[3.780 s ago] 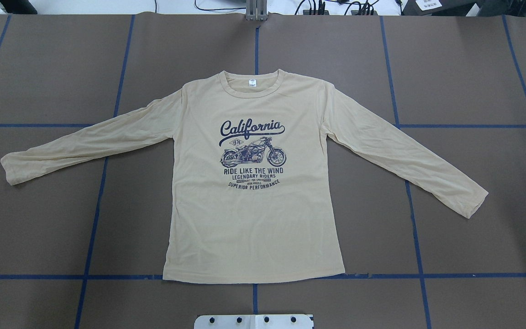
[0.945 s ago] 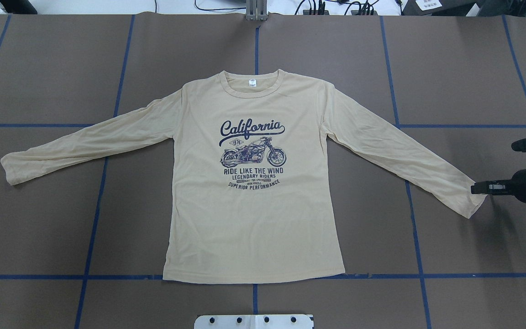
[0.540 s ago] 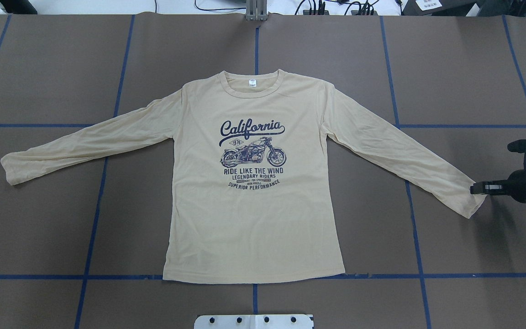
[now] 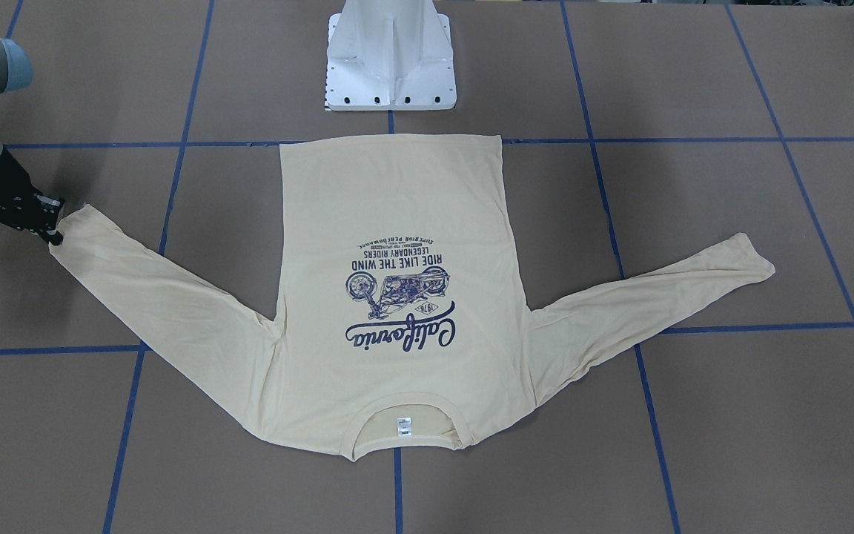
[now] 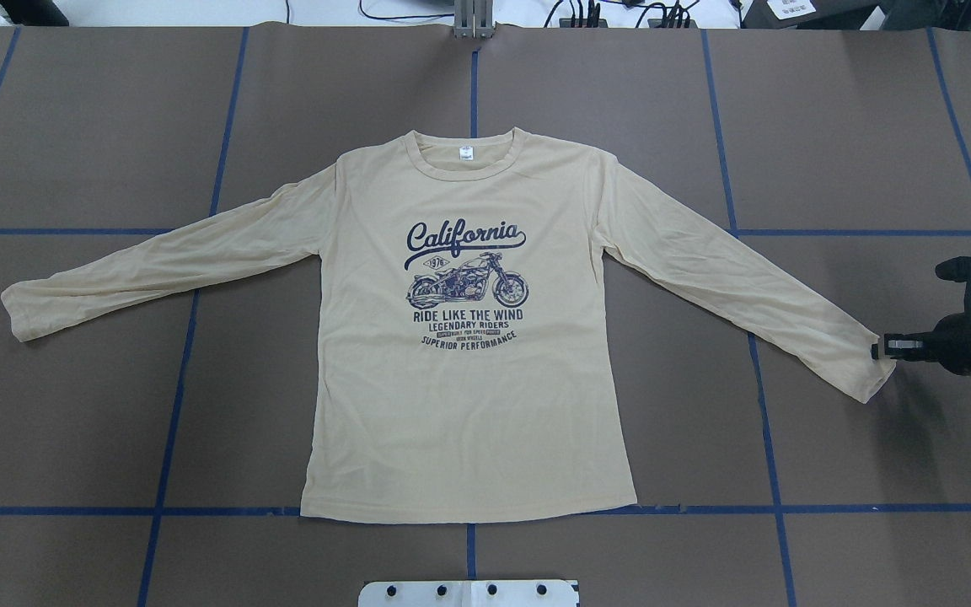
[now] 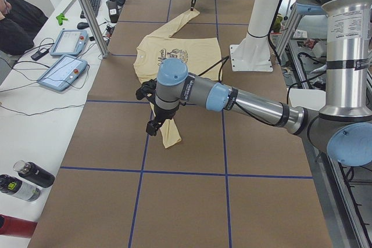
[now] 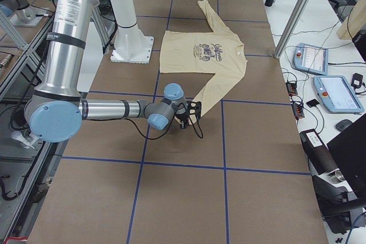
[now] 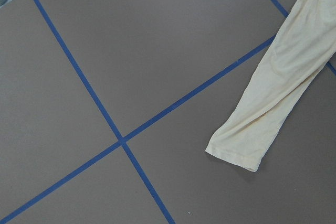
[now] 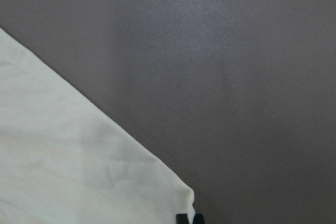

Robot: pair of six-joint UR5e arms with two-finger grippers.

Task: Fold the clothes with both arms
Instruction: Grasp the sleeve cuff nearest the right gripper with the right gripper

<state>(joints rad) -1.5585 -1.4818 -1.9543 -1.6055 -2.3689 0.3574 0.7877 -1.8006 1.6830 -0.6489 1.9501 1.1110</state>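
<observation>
The cream-yellow T-shirt lies flat and print-up on the brown table, both sleeves spread out; it also shows in the front view. My right gripper is low at the far corner of the right sleeve's cuff. In the right wrist view its tips sit close together on that cuff's corner. It looks shut on the cuff. My left gripper shows only in the exterior left view, above the left sleeve's cuff; I cannot tell its state.
The white pedestal base stands just behind the shirt's hem. Blue tape lines cross the table. A side bench with tablets and bottles runs along the far edge, with a metal post beside it.
The right arm came in from the right edge and lowered its gripper onto the right cuff, whose corner has shifted slightly. The shirt body has not moved.
</observation>
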